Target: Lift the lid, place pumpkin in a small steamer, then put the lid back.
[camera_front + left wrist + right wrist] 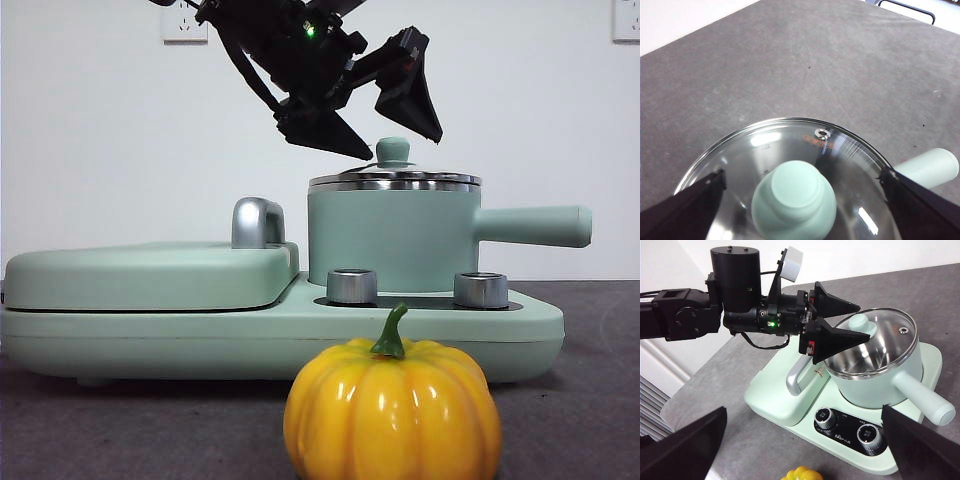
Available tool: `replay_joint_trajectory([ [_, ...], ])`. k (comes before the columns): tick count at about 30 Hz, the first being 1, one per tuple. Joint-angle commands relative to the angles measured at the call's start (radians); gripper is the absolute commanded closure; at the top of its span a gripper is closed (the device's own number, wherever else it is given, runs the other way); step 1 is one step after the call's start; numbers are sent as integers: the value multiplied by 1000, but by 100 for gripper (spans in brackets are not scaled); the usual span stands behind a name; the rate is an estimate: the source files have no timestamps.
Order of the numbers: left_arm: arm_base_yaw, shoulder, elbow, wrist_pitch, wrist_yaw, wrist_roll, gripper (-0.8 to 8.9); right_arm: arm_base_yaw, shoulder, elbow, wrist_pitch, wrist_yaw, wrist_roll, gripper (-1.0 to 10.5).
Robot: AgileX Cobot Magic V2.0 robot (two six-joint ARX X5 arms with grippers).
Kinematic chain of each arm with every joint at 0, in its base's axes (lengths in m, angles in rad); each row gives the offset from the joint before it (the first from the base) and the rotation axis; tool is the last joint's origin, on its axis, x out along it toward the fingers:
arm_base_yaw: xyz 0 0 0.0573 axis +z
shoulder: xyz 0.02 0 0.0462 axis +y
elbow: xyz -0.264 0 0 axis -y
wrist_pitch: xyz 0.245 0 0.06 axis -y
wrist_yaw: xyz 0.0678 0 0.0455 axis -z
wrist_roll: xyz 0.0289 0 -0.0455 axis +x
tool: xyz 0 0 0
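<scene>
Lid-lifting step: at upper centre, the left gripper [388, 128] hovers with jaws wide apart, empty, astride the knob [393, 151] of the lid [395, 181] seated on the small steamer [392, 238]; next, descend and close; the pumpkin [392, 410] waits at bottom centre.

Mint-green small steamer [390, 238], clear steel-rimmed lid [394, 180] with mint knob, glossy yellow-orange ribbed pumpkin [392, 412], green-stemmed.
</scene>
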Motion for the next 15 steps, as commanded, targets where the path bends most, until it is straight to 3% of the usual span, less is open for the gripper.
replay_joint_trajectory([
  [1,-10,29,21,11,0,-9,424,0,3,14,6,0,5,454],
  [15,-10,32,21,-13,-10,21,611,0,3,14,6,-1,11,455],
])
